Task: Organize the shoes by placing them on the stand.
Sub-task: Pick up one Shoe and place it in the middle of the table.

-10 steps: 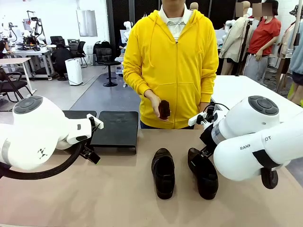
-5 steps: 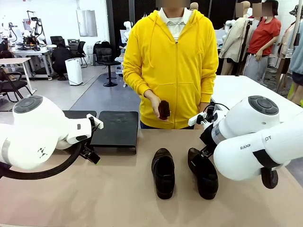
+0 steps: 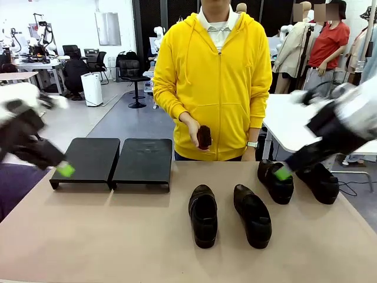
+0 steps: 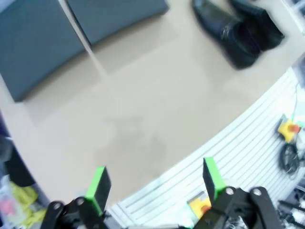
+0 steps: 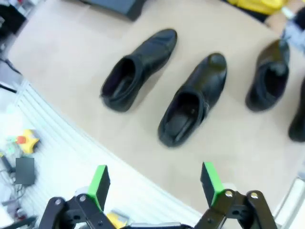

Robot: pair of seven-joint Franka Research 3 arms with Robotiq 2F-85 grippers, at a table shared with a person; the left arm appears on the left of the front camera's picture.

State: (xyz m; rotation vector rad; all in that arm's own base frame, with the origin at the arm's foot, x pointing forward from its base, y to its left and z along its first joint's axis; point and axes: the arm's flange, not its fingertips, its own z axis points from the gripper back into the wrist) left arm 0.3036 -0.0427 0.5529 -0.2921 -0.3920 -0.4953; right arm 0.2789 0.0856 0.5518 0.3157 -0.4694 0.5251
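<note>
My left gripper (image 4: 155, 180) and right gripper (image 5: 155, 182) hang spread, empty. Right of the stand (image 3: 141, 156), shoes (image 3: 203, 215) sit close; grabbing one may shove another.

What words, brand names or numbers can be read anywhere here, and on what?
None can be read.
The shoes, the stand and the person's yellow hoodie show no print.
The right arm is motion-blurred, so any marking on it is unreadable.
The yellow box with a red button is too blurred to read.
</note>
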